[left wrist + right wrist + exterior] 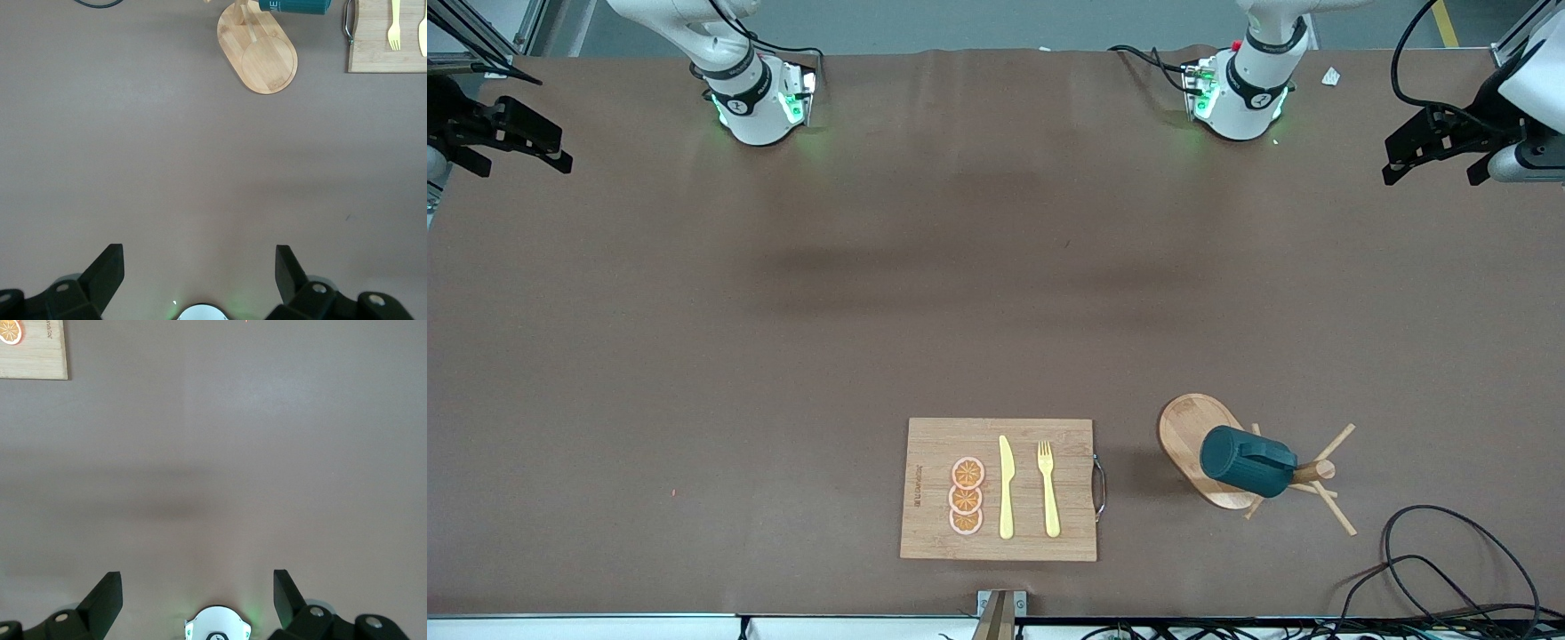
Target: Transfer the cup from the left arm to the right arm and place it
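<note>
The dark teal cup (1243, 462) hangs tilted on a peg of a wooden mug stand (1193, 427), near the front edge toward the left arm's end of the table. Only the cup's edge (297, 5) shows in the left wrist view, above the stand's oval base (265, 57). My left gripper (1432, 171) hangs high over the table's end by its own base, open and empty (199, 267). My right gripper (520, 156) waits raised over the other end, also open with nothing between its fingers (198, 587).
A wooden cutting board (934, 444) with a metal handle lies near the front edge at mid-table. It carries orange slices (966, 496), a yellow knife (1006, 489) and a yellow fork (1048, 489). Black cables (1449, 569) loop at the front corner beside the stand.
</note>
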You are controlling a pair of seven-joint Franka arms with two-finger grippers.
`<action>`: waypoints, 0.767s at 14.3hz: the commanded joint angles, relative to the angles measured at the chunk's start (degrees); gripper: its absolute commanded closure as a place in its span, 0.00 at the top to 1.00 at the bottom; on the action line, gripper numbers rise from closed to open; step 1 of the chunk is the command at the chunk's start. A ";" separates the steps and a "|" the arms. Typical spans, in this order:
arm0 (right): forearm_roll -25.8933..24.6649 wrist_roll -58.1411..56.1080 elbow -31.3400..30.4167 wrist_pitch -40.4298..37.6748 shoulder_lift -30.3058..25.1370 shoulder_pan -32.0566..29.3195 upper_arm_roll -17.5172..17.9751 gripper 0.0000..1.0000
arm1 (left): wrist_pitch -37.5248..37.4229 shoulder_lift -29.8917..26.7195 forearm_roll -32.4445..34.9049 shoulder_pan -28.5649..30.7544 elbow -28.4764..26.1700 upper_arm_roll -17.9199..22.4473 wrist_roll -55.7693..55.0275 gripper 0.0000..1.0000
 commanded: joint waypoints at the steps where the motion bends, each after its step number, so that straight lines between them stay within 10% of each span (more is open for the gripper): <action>1: 0.04 0.06 0.31 -0.11 -0.14 0.66 -0.29 1.00 | -1.22 0.61 -0.73 0.42 1.46 -0.14 1.23 1.00; 11: 0.04 0.06 0.31 -0.11 -0.14 0.66 -0.29 1.00 | -1.22 1.92 -0.46 0.60 2.41 0.03 1.23 1.00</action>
